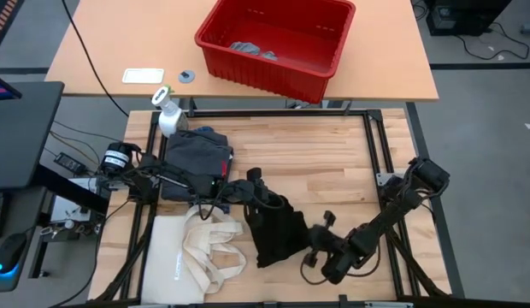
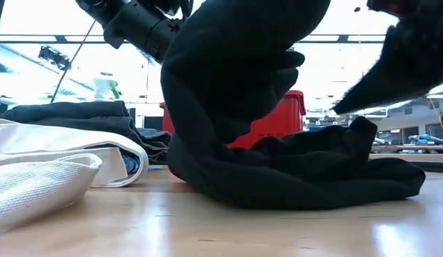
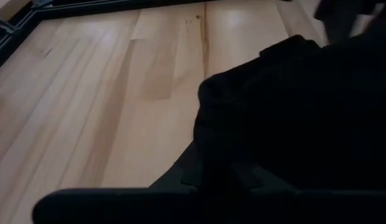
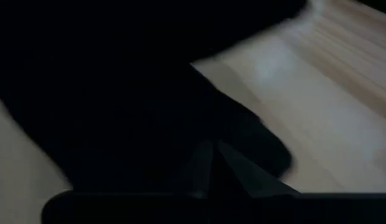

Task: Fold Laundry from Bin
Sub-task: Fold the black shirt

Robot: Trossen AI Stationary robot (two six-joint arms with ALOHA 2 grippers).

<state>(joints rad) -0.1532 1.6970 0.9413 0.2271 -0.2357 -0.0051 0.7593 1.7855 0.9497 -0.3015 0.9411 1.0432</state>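
A black garment point(image 1: 273, 229) lies bunched near the middle of the wooden table, its far end raised. My left gripper point(image 1: 256, 181) is shut on that raised end. My right gripper point(image 1: 319, 233) is shut above the garment's right edge, coming from the near right. In the low view the cloth point(image 2: 236, 86) hangs in a tall fold, and its lower part point(image 2: 314, 178) rests on the table. A folded dark grey piece point(image 1: 195, 156) lies flat at the left. The red bin point(image 1: 278, 43) stands on the far table with a light grey piece point(image 1: 248, 49) inside. My left gripper holds the black garment by its far end point(image 1: 263, 195), coming from the table's left and slanting down. The cloth point(image 3: 292, 124) covers the fingers in the wrist view, so the kind of hold is hidden. The garment hangs slack below, its lower part on the table. My right gripper has its fingertips point(image 4: 208, 163) closed together on nothing, in the air above the garment's right edge point(image 1: 306, 233). The fingers slant down from the table's near right. The rest of the garment lies on the table.
A cream tote bag point(image 1: 201, 252) lies at the near left, beside the black garment. A spray bottle point(image 1: 167, 111) stands at the far left corner. Bare wood point(image 1: 333, 162) lies open at the far right of the table.
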